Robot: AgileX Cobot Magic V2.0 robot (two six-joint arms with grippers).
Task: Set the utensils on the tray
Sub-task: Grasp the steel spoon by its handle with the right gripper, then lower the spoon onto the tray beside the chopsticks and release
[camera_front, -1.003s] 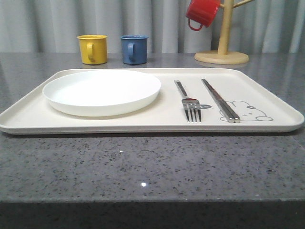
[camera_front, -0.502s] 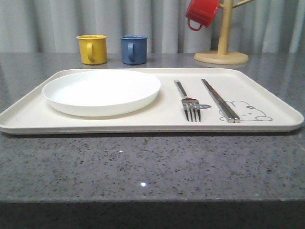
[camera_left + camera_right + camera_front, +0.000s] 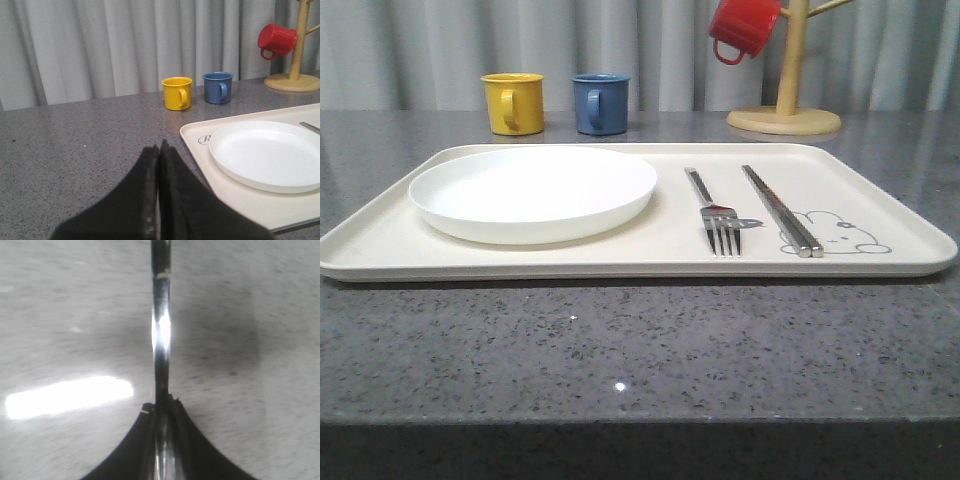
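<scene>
While the right gripper (image 3: pixel 161 407) clamps a shiny silver utensil handle (image 3: pixel 160 335) over blurred grey countertop, the left gripper (image 3: pixel 159 152) hangs closed and empty beside the cream tray (image 3: pixel 880 262). On the tray lie the fork (image 3: pixel 715 214), chopsticks (image 3: pixel 780 210) and white plate (image 3: pixel 532 191); beyond stand yellow mug (image 3: pixel 513 102) and blue mug (image 3: pixel 600 102).

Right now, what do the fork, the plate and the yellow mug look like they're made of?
The fork looks like polished metal: silvery, with bright reflections. The plate looks like smooth white plastic or glazed ceramic, which I can't tell, with a soft sheen. The yellow mug looks like glossy enamel or ceramic, faintly shiny.
</scene>
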